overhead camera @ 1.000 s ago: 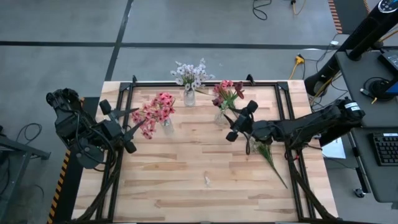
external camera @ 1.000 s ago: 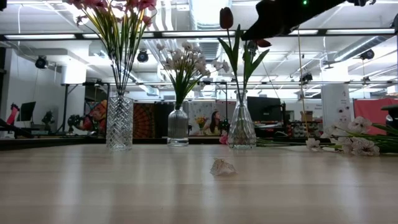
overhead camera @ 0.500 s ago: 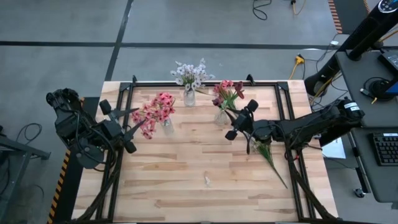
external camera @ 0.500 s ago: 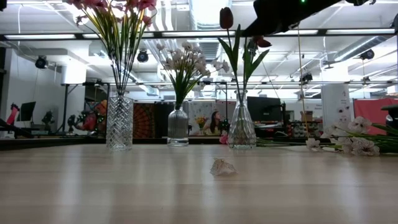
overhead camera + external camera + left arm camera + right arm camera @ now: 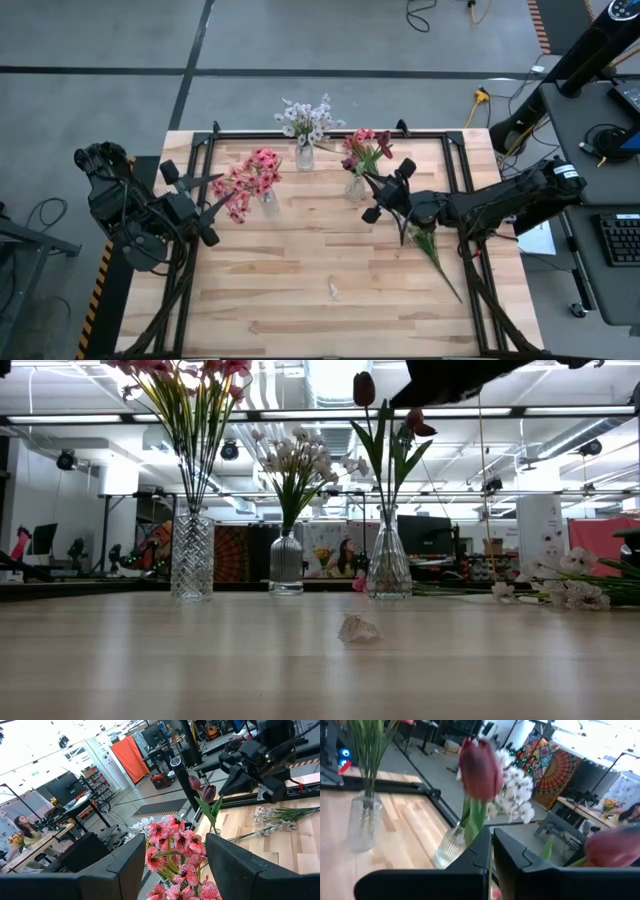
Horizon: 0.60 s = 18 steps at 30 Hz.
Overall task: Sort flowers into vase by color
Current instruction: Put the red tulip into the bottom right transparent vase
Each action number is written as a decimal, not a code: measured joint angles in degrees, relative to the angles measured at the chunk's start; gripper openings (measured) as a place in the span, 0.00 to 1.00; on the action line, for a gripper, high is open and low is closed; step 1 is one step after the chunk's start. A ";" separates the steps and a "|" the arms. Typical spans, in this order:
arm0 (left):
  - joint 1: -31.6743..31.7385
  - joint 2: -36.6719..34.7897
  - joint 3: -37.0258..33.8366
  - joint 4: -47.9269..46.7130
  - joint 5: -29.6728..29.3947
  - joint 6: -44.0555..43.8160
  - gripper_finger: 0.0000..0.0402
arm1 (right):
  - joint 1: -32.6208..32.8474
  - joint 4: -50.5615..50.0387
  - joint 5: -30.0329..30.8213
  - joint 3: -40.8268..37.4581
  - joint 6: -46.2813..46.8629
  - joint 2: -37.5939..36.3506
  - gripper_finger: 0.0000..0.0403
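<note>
High view: the right end effector sits at three o'clock of the red-flower vase, fingers together on a tulip stem, probably to steer it in. Loose flowers lie at its five o'clock on the wooden worktop. The left end effector, fingers apart, waits at nine o'clock.

Low view: three vases stand in a row, and a scrap lies in front.

Right wrist view: the fingers pinch below a red tulip.
</note>
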 joint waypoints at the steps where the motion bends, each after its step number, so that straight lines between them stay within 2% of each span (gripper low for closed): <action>1: 0.00 0.02 0.00 0.00 0.00 0.00 0.47 | 0.00 0.82 0.02 0.24 -1.31 -0.12 0.02; 8: 0.02 0.00 0.00 0.00 0.19 -0.04 0.47 | 0.11 1.28 0.00 6.61 -10.46 -0.09 0.02; 15: 0.02 0.02 0.00 0.03 4.59 -0.07 0.47 | 0.15 -1.35 -0.26 16.64 -22.26 -0.07 0.02; 18: 0.01 0.00 -0.15 0.53 6.51 0.93 0.47 | 0.50 -4.55 -2.26 21.87 -24.96 -0.07 0.02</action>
